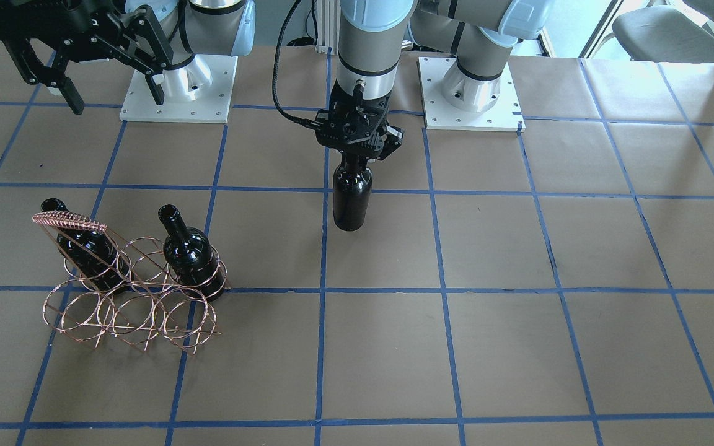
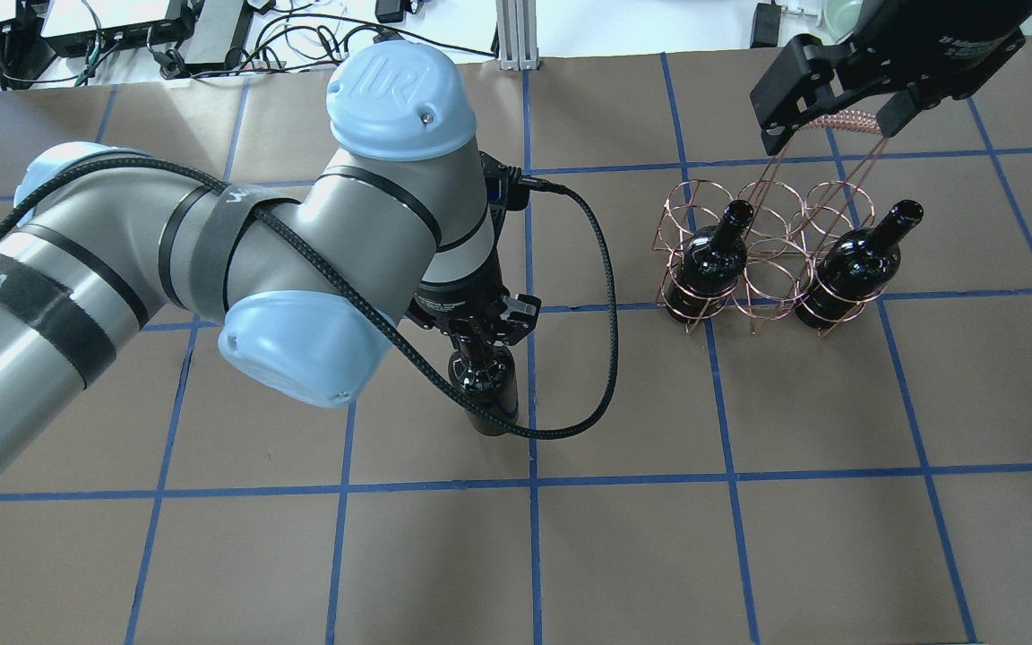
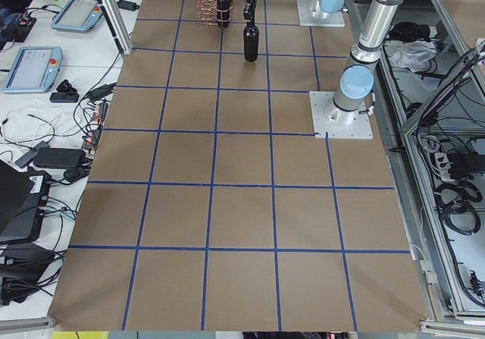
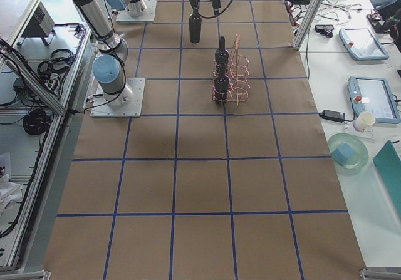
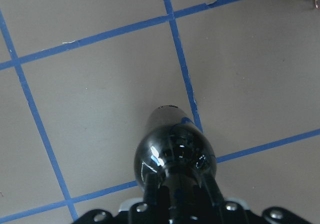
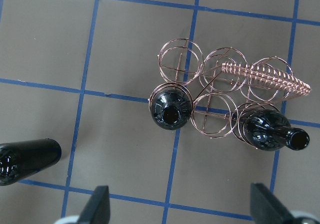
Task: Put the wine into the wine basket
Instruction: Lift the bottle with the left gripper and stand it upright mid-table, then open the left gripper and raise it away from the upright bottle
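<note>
While the jaws of the left gripper point(image 1: 360, 148) are clamped on the slim neck of a glossy black glass wine bottle point(image 1: 352, 201), the bottle is held upright near the middle of the brown paper-covered table point(image 1: 518, 347), just beside a blue tape line point(image 1: 444, 288). Whether its base is touching the paper or raised just clear cannot be told. Well apart from it, toward the robot's right, a copper-coloured thin-wire basket of six round rings point(image 1: 127, 313) is seen. Two more black bottles point(image 1: 191, 251) are seated neck up in the end rings of the row nearer the robot. The middle ring of that row and all three rings of the far row are seen free. The right gripper point(image 2: 829, 121) is held above the basket, its jaws wide apart with nothing between them.

The step in hand is judged to be the setting down of the bottle on the table. A firm hold below the rimmed mouth is called for, since glossy glass is likely to slip. The bottle should be stood steady on the table, then released by opening the jaws. A knock against the seated bottles or the light wire frame is to be avoided, as the basket could be shifted or tipped.
</note>
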Controlling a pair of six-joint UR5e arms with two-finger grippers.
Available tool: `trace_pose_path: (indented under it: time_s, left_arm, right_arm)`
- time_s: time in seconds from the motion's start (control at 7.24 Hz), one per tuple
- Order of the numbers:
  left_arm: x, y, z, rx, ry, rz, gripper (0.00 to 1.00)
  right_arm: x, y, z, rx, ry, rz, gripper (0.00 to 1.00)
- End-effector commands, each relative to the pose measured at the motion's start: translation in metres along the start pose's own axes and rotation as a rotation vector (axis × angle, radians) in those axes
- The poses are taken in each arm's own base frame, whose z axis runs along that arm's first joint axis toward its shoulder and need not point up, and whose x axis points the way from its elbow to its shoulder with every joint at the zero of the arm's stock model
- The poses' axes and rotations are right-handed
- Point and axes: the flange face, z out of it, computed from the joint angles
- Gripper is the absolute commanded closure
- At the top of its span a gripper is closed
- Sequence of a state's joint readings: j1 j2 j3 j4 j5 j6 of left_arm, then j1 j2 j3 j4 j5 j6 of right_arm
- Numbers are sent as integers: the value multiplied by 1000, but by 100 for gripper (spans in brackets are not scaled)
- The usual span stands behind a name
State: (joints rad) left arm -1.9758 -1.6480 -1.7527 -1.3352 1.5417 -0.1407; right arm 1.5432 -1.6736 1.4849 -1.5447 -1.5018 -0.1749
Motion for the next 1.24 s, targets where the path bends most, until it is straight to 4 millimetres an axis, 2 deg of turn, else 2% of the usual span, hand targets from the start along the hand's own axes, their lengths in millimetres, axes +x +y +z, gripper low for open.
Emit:
trace_pose_path:
  time_s: [0.0, 0.28, 0.41, 0.55, 0.69, 1.1]
  left_arm:
    - [1, 4, 10, -19, -4, 5, 100]
    - [1, 4, 10, -19, -3, 4, 100]
    - [2, 3, 9, -16, -2, 2, 78]
    - [2, 3, 8, -13, -2, 1, 26]
    - [2, 1, 2, 3, 0, 0, 0]
    - [-4, -9, -46, 85, -8, -8, 0]
  right_arm:
    - [0, 0, 0, 0, 0, 0, 0]
    - [0, 0, 0, 0, 0, 0, 0]
    - [0, 0, 0, 0, 0, 0, 0]
    - [0, 0, 0, 0, 0, 0, 0]
    - [0, 0, 0, 0, 0, 0, 0]
    - [-3, 4, 1, -1, -6, 9, 0]
